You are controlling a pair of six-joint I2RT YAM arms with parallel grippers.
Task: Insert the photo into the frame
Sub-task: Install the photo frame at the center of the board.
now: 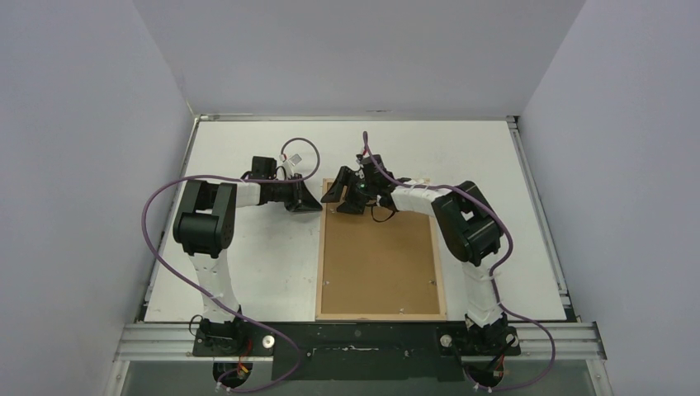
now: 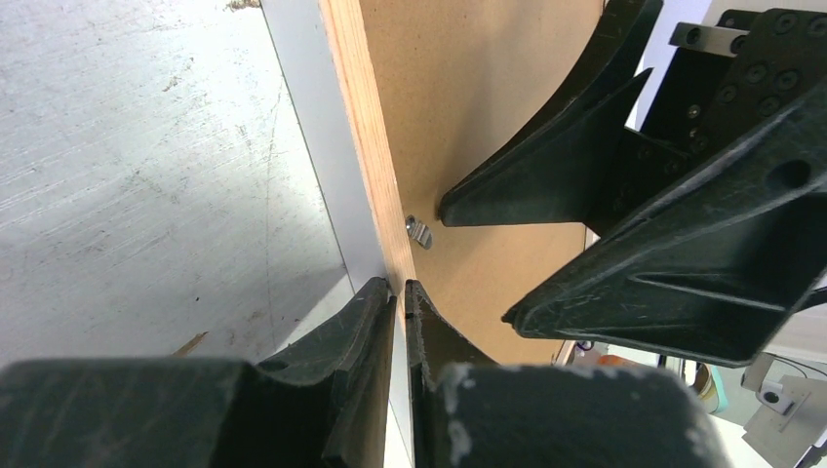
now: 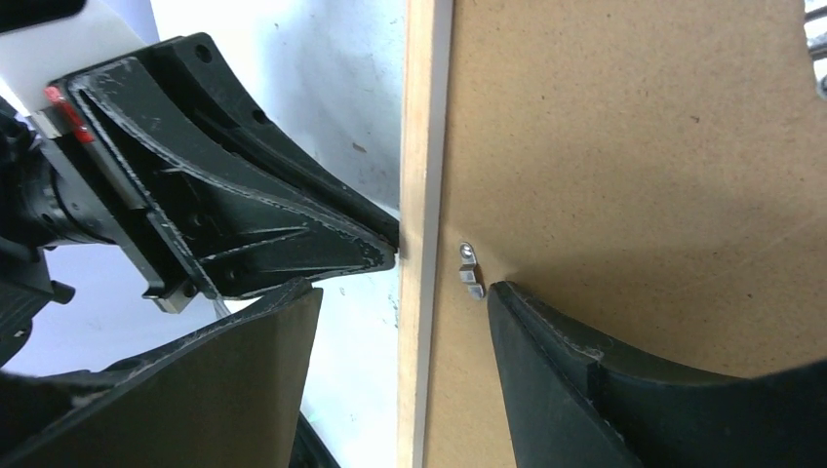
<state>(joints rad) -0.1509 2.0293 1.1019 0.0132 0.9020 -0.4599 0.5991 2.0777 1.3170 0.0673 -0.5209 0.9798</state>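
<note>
The pale wood frame (image 1: 319, 264) lies on the table with a brown backing panel (image 1: 380, 264) set in it. The photo is hidden. My left gripper (image 1: 318, 206) is shut, its tips resting against the outer edge of the frame's bar (image 2: 356, 117) at the far left corner. In the left wrist view the bar runs straight away from the left gripper (image 2: 401, 288). My right gripper (image 3: 405, 288) is open and straddles the bar (image 3: 414, 117), one finger over the table and the other on the panel (image 3: 634, 146) beside a small metal clip (image 3: 471, 270).
The clip (image 2: 419, 232) sits at the panel's edge just beyond the left tips, with the right gripper (image 2: 478, 263) close over it. The left gripper (image 3: 390, 244) nearly touches the right one. More small clips dot the panel. Grey walls enclose the white table (image 1: 248, 272).
</note>
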